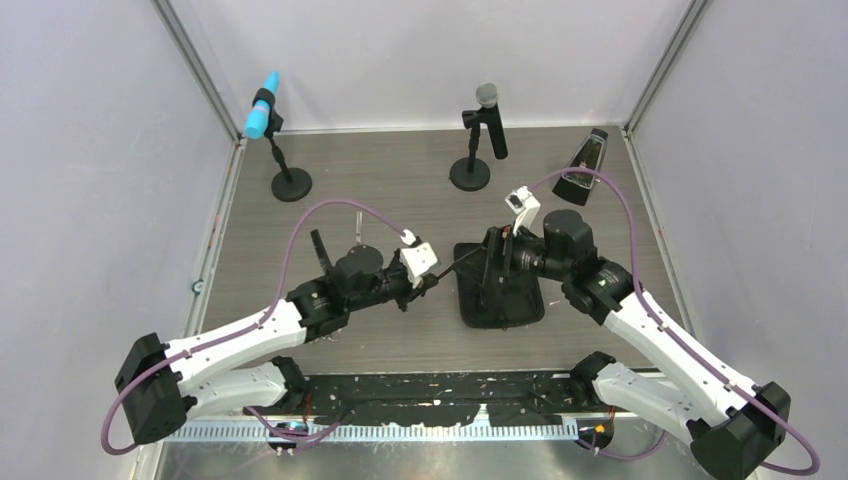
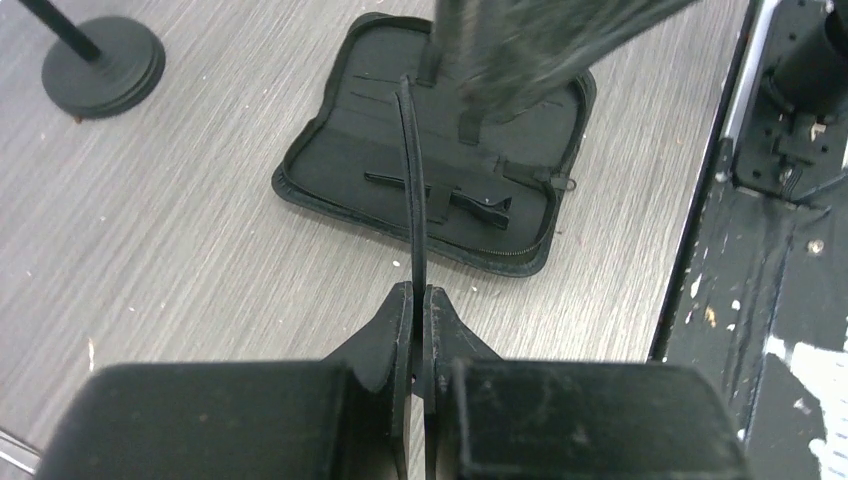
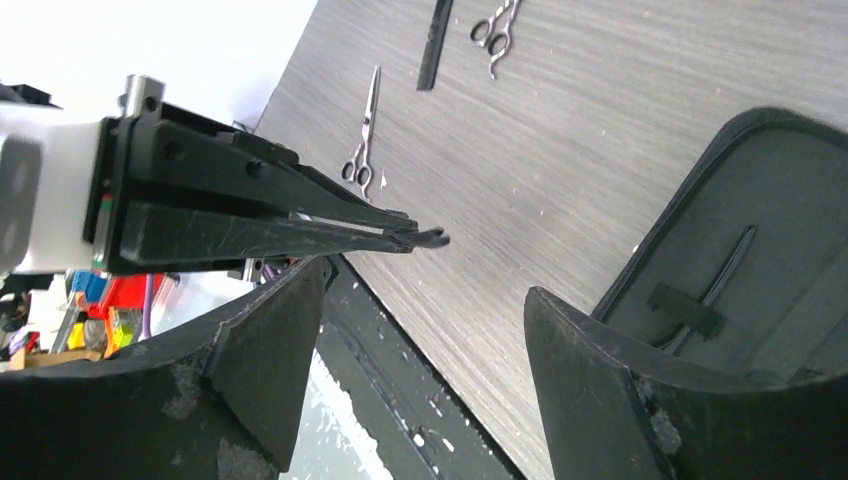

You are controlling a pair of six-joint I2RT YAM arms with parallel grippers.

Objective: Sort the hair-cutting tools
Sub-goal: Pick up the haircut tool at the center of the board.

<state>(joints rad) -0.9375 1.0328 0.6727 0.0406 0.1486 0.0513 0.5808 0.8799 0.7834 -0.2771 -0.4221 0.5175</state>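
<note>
My left gripper is shut on a thin black hair clip that sticks out toward the open black zip case. A second hair clip lies in the case under a strap; it also shows in the right wrist view. My right gripper is open and empty, hovering at the case's left edge. Two silver scissors and a flat black comb lie on the table beyond the left gripper. In the top view the left gripper faces the right gripper over the case.
Two microphones on round black bases stand at the back, one blue-tipped and one grey-tipped. A small black wedge-shaped object sits at the back right. White walls enclose the table; a black rail runs along the near edge.
</note>
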